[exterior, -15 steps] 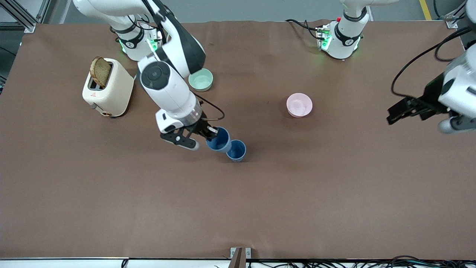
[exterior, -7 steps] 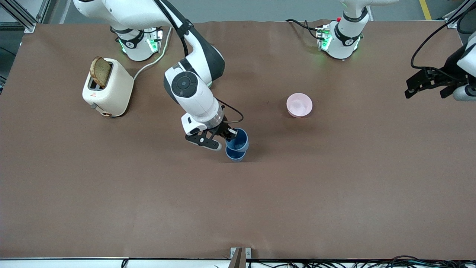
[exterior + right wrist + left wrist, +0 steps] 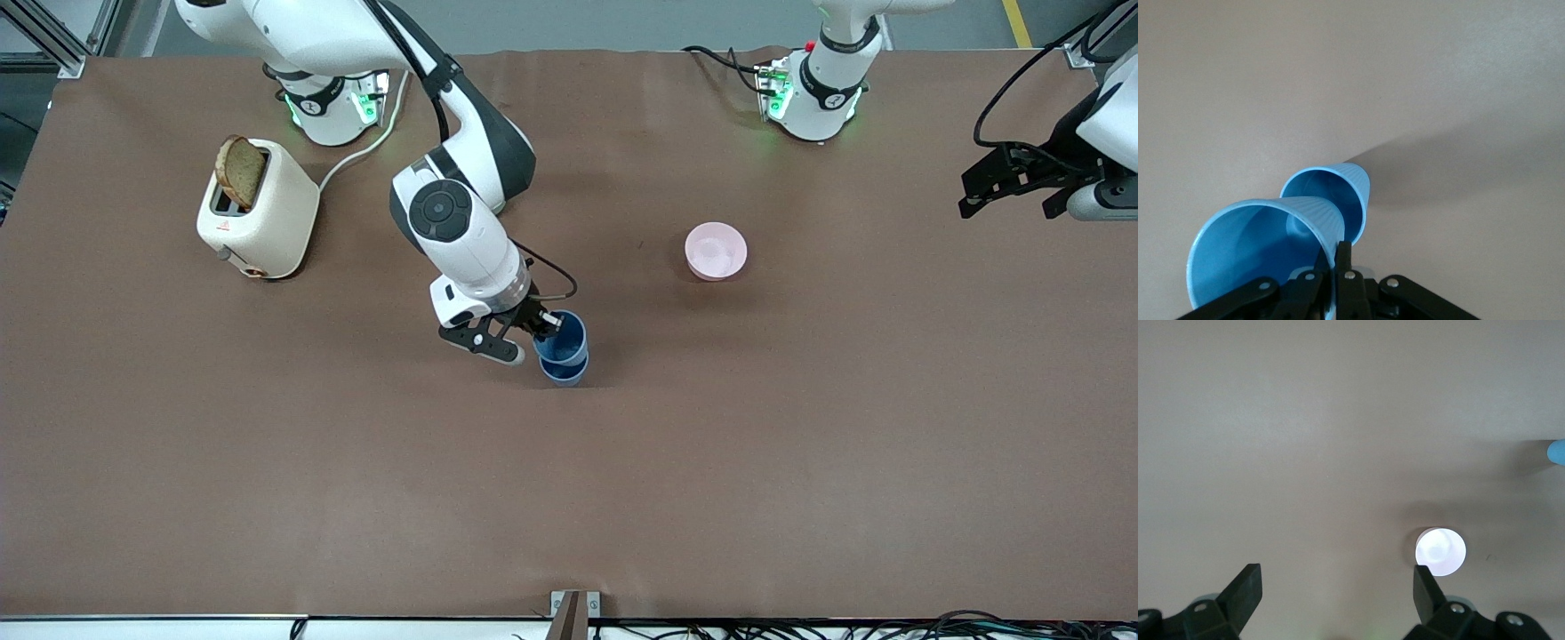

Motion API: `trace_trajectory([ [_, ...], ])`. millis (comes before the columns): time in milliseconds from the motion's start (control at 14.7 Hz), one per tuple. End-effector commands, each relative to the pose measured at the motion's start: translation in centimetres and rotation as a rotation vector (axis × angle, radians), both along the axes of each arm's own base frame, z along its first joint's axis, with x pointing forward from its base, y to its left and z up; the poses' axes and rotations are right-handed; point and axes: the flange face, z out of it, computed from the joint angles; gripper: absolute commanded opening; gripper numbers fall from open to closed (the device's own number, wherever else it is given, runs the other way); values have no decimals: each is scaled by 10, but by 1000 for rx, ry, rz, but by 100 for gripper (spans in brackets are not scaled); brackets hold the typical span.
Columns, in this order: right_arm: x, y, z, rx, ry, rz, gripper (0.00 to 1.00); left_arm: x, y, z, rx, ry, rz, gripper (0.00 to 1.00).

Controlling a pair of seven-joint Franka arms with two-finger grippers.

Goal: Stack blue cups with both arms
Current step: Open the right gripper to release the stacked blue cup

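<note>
right pincer [image 3: 540, 333]: pinching upper blue cup's [image 3: 562, 335] rim over lower blue cup [image 3: 564, 372] | left pincer [image 3: 1335, 593]: spread, waiting

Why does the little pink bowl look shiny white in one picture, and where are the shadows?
In the left wrist view, glare washes the round pink bowl nearly white; in the front view it keeps its pink colour. In the right wrist view, the standing blue plastic cup casts a long soft shadow across the brown table.

upper blue cup [image 3: 560, 333] tilted over | lower blue cup [image 3: 564, 372] upright mid-table
</note>
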Motion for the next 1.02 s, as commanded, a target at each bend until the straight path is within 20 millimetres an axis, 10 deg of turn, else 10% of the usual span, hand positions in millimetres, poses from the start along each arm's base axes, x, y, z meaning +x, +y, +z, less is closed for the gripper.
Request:
trace_trajectory([
  [0, 1, -3, 1, -9, -4, -7, 0, -8, 0, 3, 19, 4, -11, 100],
  [612, 1, 2, -26, -74, -35, 37, 18, -8, 1, 3, 20, 11, -5, 100],
  [816, 5, 1, -28, -67, -43, 30, 68, -8, 0, 4, 19, 7, 1, 100],
  [952, 12, -6, -17, -62, -57, 29, 82, -8, -1, 10, 18, -5, 0, 100],
])
